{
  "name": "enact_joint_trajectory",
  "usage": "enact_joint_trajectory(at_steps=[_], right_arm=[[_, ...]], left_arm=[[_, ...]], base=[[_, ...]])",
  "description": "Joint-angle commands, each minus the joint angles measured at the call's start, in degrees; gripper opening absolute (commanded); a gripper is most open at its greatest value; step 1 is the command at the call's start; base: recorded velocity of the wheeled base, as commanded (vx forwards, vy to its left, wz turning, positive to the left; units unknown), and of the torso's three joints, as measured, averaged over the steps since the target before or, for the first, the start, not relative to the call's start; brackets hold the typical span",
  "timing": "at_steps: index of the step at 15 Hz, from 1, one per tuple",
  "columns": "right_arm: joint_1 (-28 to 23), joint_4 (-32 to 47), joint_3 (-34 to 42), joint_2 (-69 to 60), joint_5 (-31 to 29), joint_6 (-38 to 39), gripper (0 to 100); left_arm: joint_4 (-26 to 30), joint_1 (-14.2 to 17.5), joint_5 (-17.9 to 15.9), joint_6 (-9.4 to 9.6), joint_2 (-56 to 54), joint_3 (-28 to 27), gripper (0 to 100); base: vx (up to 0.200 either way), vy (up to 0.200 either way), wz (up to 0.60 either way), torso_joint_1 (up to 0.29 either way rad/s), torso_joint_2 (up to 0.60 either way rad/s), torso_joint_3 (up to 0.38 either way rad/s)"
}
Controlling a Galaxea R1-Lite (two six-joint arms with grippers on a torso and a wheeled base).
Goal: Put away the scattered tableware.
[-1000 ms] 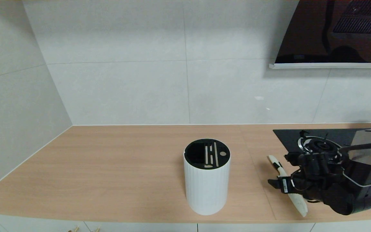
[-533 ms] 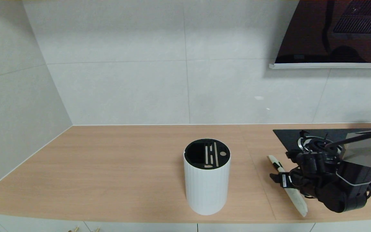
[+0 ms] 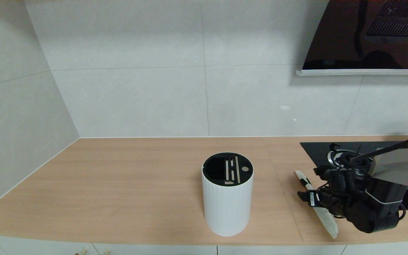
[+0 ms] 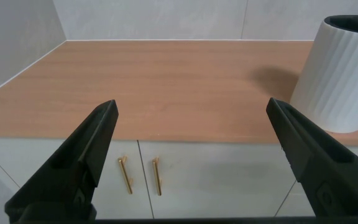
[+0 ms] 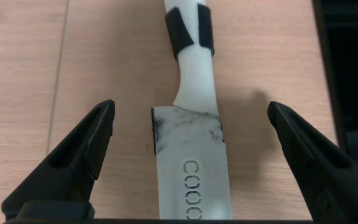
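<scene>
Right pincer (image 5: 189,121) spread, astride flat white knife (image 5: 191,168)

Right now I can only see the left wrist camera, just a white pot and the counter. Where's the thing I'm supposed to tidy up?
Observer: A white knife lies flat on the counter, right of that pot, beside the stove.
Operator: Is the other arm near it?
Observer: Yes. The right gripper is open, one finger on each side of the knife.
Operator: Where could it go?
Observer: The pot's black top has narrow slots.
</scene>
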Motion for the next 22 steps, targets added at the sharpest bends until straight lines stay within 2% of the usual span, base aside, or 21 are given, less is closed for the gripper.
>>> enact_joint_trajectory(at_steps=[1,6,7,18,20,22], right_arm=[[-0.04,0.01,-0.13,0.59,0.01,-0.05,100],[-0.04,0.09,-0.3,1.03,-0.34,-0.05,100],[-0.04,0.01,-0.3,1.12,-0.43,-0.05,0],[-0.21,0.01,-0.48,0.15,-0.61,0.12,0],[-0.12,0.09,1.89,-6.0,0.1,3.29,0],[-0.12,0.27,4.44,-12.77,1.33,3.29,0]], left_arm=[[0.02,0.02,0.04,-0.08,0.02,0.0,100],[0.02,0.02,0.04,0.01,0.02,0.0,100],[0.02,0.02,0.04,0.01,0.02,0.0,100],[0.02,0.02,0.04,-0.08,0.02,0.0,100],[0.02,0.02,-0.05,-0.08,0.02,0.0,100],[-0.07,0.02,0.04,-0.17,0.02,0.0,100]], base=[[0.0,0.0,0.0,0.0,0.0,0.0],[0.0,0.0,0.0,0.0,0.0,0.0],[0.0,0.0,0.0,0.0,0.0,0.0],[0.0,0.0,0.0,0.0,0.0,0.0],[0.0,0.0,0.0,0.0,0.0,0.0],[0.0,0.0,0.0,0.0,0.0,0.0]])
